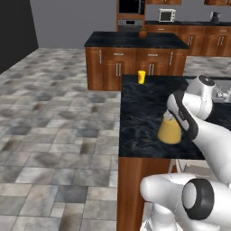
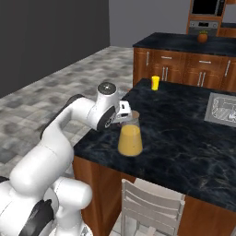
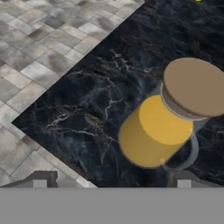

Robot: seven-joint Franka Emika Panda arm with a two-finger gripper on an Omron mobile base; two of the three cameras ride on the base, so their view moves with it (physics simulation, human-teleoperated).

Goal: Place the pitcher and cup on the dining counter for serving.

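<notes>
A: Although the hand view tilts it, how does the clear conical glass pitcher with a tan round lid (image 2: 130, 136) stand?

B: Upright on the long black marbled stone dining counter (image 2: 179, 133), long axis vertical, near the counter's front edge. Its thin handle (image 3: 189, 154) points toward the gripper (image 3: 111, 183) in the hand view.

A: What is in it?

B: Orange liquid, filling most of the body below the lid.

A: And the small yellow cylindrical cup (image 1: 141, 77)?

B: Upright at the counter's far edge, well apart from the pitcher. Its contents cannot be told, and no writing is readable.

A: The gripper?

B: Its fingers (image 3: 40, 180) are spread wide, holding nothing, just beside the pitcher. A steel sink (image 2: 222, 109) sits further along.
</notes>
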